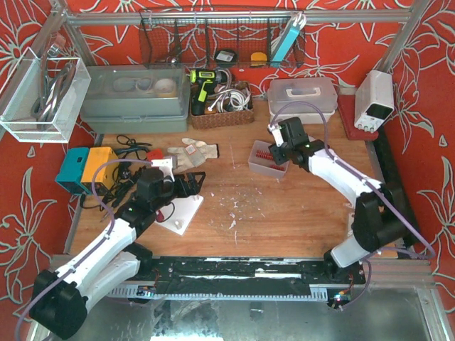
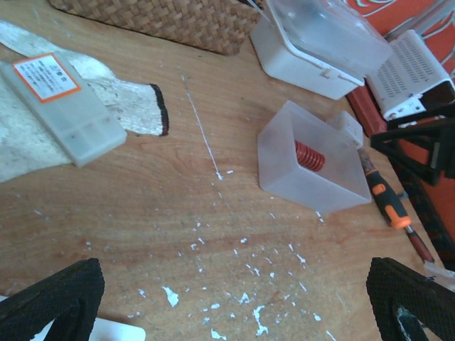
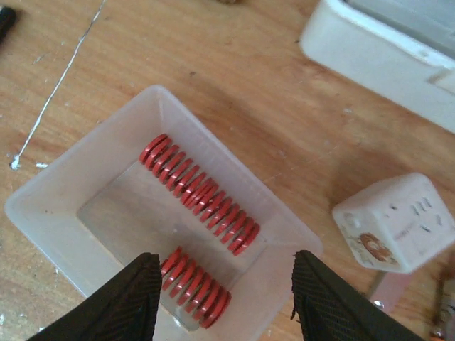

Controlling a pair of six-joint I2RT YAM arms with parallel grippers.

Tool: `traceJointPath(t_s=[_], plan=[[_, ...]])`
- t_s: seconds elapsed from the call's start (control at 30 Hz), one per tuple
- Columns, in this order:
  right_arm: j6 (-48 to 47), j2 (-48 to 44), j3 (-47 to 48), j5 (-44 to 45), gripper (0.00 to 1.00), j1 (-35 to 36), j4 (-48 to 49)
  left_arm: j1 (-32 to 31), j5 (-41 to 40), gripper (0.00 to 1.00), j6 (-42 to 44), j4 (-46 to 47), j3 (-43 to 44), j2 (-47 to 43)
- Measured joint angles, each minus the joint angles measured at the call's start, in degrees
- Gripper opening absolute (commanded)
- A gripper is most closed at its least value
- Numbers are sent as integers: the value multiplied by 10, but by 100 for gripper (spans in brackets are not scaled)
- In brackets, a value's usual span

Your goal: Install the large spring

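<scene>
Both right fingers (image 3: 124, 298) hang spread above the bin (image 3: 64, 177), the large spring (image 3: 199, 194) at 12 o'clock inside, awaiting pickup.

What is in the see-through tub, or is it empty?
Not empty. The tub holds two red springs lying on their sides, a long spring and a short spring; the right gripper hangs open above.

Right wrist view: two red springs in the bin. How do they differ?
Length: the long spring has clearly more coils and runs much farther than the short spring.
Place: the long spring lies along the upper-right wall of the bin; the short spring lies by the wall nearest the open right gripper.
Shared: both are red, lie on their sides on the same diagonal, and neither is gripped.
</scene>
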Motion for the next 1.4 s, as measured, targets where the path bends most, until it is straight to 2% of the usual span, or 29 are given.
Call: traceJointPath(t_s=[0.23,0.4,0.63,0.83,1.03,1.23,1.4], plan=[[-102,111,96,-61,43,-3,-63,0,44,100,-9,31,-30,-23],[-154,163,120,-81,37,-3,-79,0,59,100,-10,0,5,-19],[-196,209,142,-87,35,-1,-80,27,93,100,-16,-56,81,30],[-214,237,172,-85,33,1,-78,60,103,100,0,-98,106,35],[-224,263,178,-85,33,3,-74,84,88,100,28,-140,126,32],[-233,285,193,-72,40,5,-71,95,74,100,45,-160,136,32],[-237,308,202,-66,42,5,-79,97,71,100,53,-166,136,34]])
